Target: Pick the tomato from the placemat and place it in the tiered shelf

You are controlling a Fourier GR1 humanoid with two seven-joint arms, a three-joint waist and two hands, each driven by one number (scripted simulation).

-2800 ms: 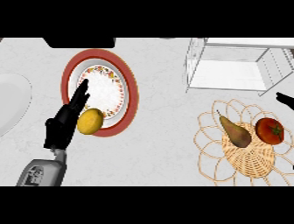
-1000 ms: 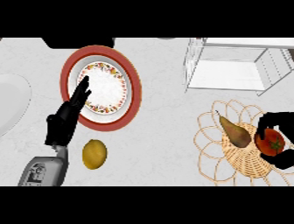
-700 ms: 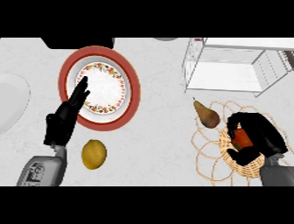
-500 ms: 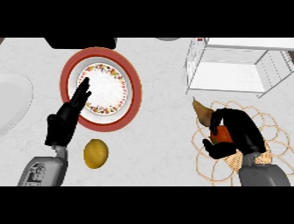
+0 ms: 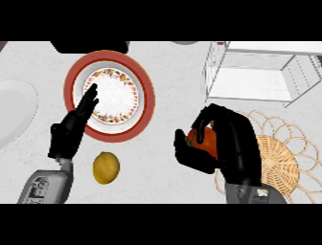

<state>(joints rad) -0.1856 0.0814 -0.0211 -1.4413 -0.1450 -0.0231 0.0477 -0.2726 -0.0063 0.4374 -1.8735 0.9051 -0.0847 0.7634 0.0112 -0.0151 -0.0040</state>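
Note:
My right hand (image 5: pixel 229 143) is curled round the red tomato (image 5: pixel 201 138), which shows between thumb and fingers. Hand and tomato hang over the counter just left of the woven wicker placemat (image 5: pixel 294 155). The white wire tiered shelf (image 5: pixel 259 72) stands at the back right, beyond the hand. At the left, my left hand (image 5: pixel 70 130) rests open with straight fingers pointing up over the rim of the red-rimmed flowered plate (image 5: pixel 111 94).
A yellow lemon (image 5: pixel 106 167) lies on the counter beside the left forearm. A plain white plate (image 5: pixel 1 117) sits at the far left edge. A dark object (image 5: pixel 89 47) stands at the back behind the flowered plate.
My right hand closed on the tomato and carried it left, off the placemat's middle. The pear seen earlier is now hidden behind that hand. The left hand has not moved.

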